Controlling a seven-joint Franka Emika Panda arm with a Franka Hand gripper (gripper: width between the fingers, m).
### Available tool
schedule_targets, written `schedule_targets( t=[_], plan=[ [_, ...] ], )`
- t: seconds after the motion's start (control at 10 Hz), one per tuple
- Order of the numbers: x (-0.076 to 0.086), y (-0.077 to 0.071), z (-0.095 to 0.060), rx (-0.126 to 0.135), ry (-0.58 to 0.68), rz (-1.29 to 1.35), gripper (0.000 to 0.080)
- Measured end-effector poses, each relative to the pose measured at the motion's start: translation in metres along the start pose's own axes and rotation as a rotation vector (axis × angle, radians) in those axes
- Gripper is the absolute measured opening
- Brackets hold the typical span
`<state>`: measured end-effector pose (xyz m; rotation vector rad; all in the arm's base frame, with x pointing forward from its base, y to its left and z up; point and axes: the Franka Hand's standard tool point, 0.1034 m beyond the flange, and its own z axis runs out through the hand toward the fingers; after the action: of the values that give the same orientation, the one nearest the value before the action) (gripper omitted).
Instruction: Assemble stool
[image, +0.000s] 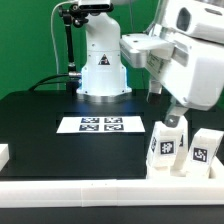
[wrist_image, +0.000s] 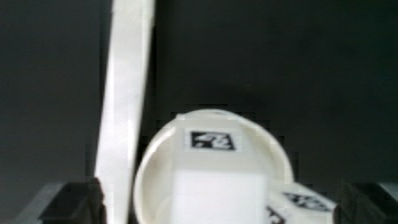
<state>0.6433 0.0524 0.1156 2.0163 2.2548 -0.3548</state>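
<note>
In the wrist view the round white part with a tagged white block standing in it lies beside the long white rail (wrist_image: 125, 90). A tagged leg (wrist_image: 288, 207) touches its edge. My gripper (wrist_image: 224, 210) is open, its dark fingertips (wrist_image: 71, 205) far apart on either side of the round part, with gaps to it. In the exterior view my gripper (image: 176, 114) hangs just over a white tagged stool part (image: 168, 146). A second tagged part (image: 203, 153) stands to its right. I cannot tell whether the fingers touch anything.
The marker board (image: 100, 124) lies in the middle of the black table in front of the robot base (image: 102, 70). The white border rail (image: 90, 192) runs along the front edge. A small white piece (image: 3, 153) sits at the exterior view's left.
</note>
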Motion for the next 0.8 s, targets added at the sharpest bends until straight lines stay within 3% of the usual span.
schedule_targets(
  t=[0.2,0.7,0.8],
  plan=[
    [0.005,0.008,0.008,0.008,-0.007,0.002,0.0648],
    [-0.006,0.004,0.018,0.023,-0.011,0.017,0.0648],
    [-0.006,0.003,0.020,0.027,-0.011,0.028,0.0620]
  ],
)
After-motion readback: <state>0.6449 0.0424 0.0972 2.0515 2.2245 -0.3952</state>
